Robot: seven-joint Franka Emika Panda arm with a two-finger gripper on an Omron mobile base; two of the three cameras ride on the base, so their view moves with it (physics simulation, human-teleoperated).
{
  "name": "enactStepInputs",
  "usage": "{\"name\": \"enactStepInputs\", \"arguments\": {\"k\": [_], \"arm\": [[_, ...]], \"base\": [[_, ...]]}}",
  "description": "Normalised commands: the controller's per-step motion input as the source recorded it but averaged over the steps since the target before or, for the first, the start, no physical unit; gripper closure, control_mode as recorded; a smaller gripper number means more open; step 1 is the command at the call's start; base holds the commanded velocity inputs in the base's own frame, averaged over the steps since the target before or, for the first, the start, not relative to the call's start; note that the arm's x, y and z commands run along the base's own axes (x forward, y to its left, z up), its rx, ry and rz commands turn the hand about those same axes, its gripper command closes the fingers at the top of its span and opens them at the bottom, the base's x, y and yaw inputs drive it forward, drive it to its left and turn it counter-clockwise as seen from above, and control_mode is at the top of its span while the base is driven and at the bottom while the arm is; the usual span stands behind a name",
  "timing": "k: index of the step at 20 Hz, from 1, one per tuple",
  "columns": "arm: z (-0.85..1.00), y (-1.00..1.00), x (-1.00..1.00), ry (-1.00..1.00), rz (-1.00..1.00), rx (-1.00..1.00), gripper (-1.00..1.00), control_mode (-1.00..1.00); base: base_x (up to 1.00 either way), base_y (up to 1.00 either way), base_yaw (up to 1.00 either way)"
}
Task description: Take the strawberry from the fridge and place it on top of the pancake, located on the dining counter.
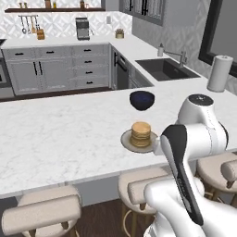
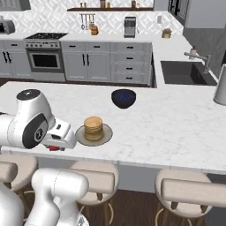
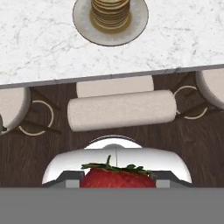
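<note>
My gripper (image 3: 117, 179) is clamped on the strawberry (image 3: 118, 177), holding it above the stools off the dining counter (image 3: 39, 39) edge, short of the pancake (image 3: 110, 12) stack on its plate (image 3: 138, 19) near that edge.

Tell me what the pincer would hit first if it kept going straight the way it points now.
Judging by the hand view, the pincer, shut on the strawberry, points down over the counter's edge. Straight ahead lies the stool with its padded backrest, so likely that comes first, not the pancake plate; depth is unclear.
</note>
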Motion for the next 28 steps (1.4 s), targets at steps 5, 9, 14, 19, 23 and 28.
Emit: {"name": "enactStepInputs", "arguments": {"k": [5, 9, 14, 19, 23, 28], "arm": [[0.00, 0.00, 0.00, 0.00, 0.00, 0.00, 1.00, 1.00], [0.00, 0.00, 0.11, 0.00, 0.00, 0.00, 1.00, -1.00], [0.04, 0.00, 0.95, 0.06, 0.04, 0.00, 1.00, -1.00], [0.16, -0.31, 1.00, 0.00, 0.13, 0.04, 1.00, -1.00], [0.26, -0.14, 1.00, 0.00, 0.03, 0.02, 1.00, -1.00], [0.01, 0.08, 1.00, 0.00, 0.03, -0.12, 1.00, -1.00]], "base": [[0.20, 0.00, 0.01], [0.03, 0.00, 0.00], [0.00, 0.00, 0.00], [0.00, 0.00, 0.00], [0.00, 0.00, 0.00], [0.00, 0.00, 0.00]]}}
